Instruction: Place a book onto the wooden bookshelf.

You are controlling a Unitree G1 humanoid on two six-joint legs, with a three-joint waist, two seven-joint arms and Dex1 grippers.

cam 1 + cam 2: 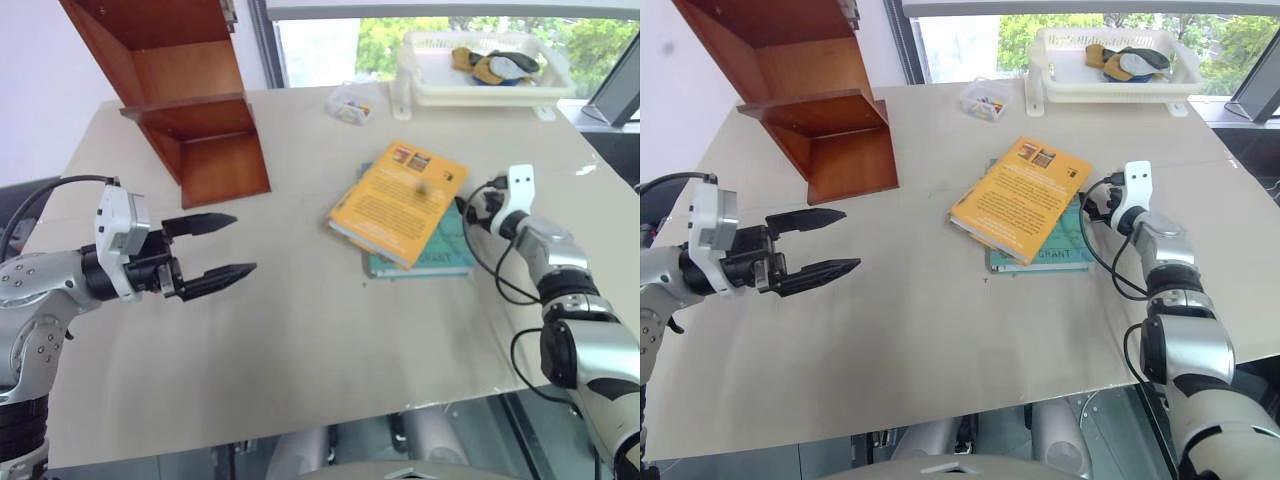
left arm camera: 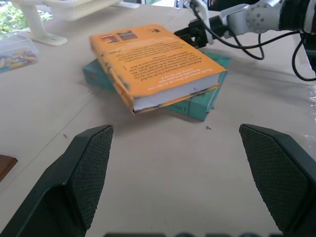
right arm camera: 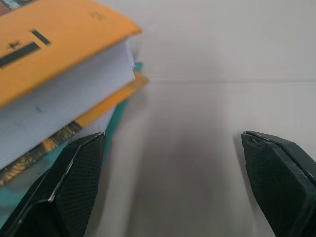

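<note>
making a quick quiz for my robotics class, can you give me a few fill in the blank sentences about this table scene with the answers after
1. The orange-yellow book lies on top of a thinner ____ book.
2. The wooden bookshelf stands at the table's far ____ corner, seen from the robot's head.
3. The left gripper hangs over the bare table with its jaws ____.
4. The right gripper, jaws open, is beside the books, and the white basket sits ____ them, by the window.

Missing words: teal-green; left; open; behind
</note>
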